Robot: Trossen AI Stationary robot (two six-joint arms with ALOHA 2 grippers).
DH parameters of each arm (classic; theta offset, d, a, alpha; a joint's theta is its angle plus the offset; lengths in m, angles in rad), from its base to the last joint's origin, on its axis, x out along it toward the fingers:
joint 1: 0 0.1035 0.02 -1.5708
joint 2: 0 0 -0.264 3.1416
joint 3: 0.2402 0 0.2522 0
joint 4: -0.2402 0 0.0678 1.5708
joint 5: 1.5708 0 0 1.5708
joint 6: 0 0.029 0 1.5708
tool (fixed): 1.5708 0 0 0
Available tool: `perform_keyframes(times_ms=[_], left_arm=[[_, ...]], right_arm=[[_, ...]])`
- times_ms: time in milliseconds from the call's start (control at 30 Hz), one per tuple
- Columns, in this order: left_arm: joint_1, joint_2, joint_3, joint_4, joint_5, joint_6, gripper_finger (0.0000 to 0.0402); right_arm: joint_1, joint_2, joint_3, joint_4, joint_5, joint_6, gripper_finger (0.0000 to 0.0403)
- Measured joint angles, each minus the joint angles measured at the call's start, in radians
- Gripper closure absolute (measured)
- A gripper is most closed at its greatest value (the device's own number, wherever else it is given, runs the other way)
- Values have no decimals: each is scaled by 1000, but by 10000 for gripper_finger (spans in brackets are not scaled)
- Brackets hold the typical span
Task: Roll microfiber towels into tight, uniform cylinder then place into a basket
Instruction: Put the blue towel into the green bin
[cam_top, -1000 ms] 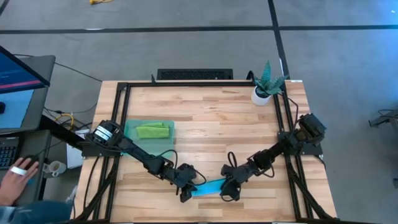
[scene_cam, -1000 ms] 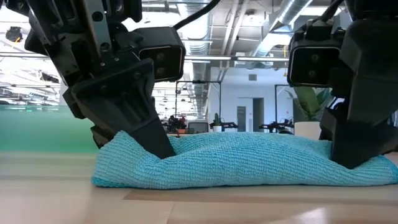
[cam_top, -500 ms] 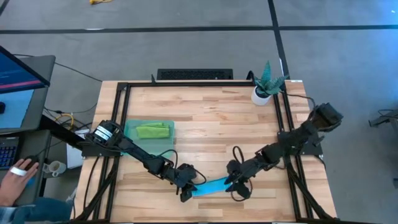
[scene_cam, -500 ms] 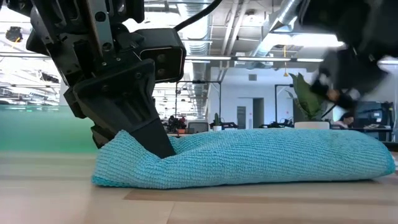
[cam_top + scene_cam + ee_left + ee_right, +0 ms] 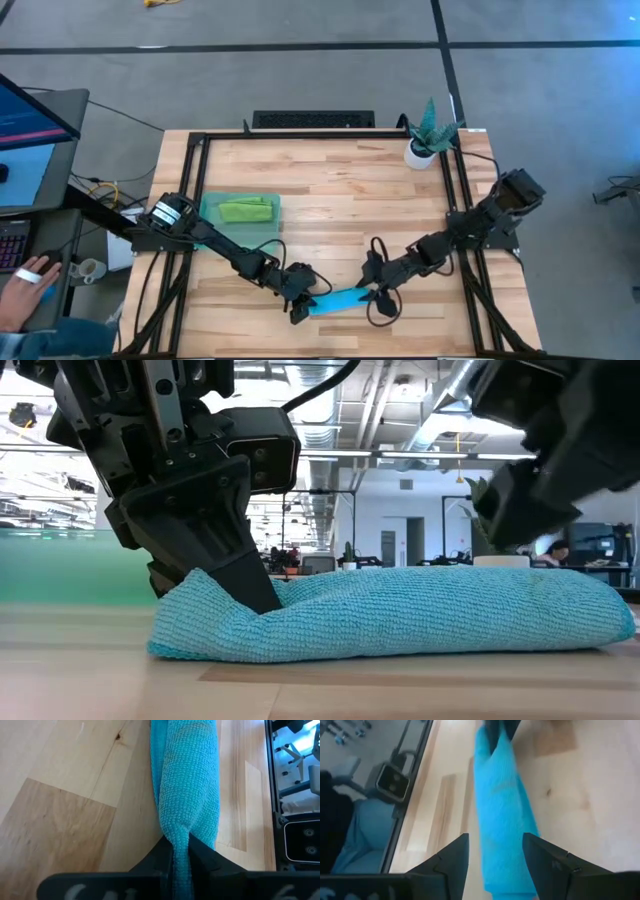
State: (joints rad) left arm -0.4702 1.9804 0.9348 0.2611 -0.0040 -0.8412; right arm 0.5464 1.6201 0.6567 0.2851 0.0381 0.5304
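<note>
The sky blue towel (image 5: 336,300) lies as a roll near the table's near edge; it fills the low view (image 5: 420,610). My left gripper (image 5: 302,303) is shut on its left end. My right gripper (image 5: 377,297) is open and hovers just above the roll's right end, touching nothing; in the right wrist view (image 5: 495,840) its fingers stand on either side of the roll (image 5: 502,815), above it. The lime green towel (image 5: 245,210) lies folded flat in the teal basket (image 5: 212,228) at the left. My left gripper pinches the blue roll's left end (image 5: 181,827) between its two fingers, which lie along the roll. The fingers (image 5: 245,575) slant down from the left and dent the cloth in. The roll lies on the table along its whole length.
A potted plant (image 5: 428,138) stands at the far right corner. A black frame (image 5: 190,190) runs along the table's edges. A person's hand (image 5: 30,270) rests at a desk left of the table. Bare wood lies between the basket and the plant.
My right gripper has risen off the blue roll's right end and drawn a little toward the table's far edge. The right end, pressed down before, now lies rounded and free. My left gripper and the roll's left end have stayed put.
</note>
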Motion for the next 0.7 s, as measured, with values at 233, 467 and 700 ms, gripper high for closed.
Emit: perform_keyframes(times_ms=[233,467,700], left_arm=[[0,0,0,0,0,1,387],[0,0,0,0,-1,1,387],[0,0,0,0,-2,6,387]], right_arm=[[0,76,2,14,-9,1,194],[-11,133,2,19,-12,47,194],[-24,186,9,46,-134,74,200]])
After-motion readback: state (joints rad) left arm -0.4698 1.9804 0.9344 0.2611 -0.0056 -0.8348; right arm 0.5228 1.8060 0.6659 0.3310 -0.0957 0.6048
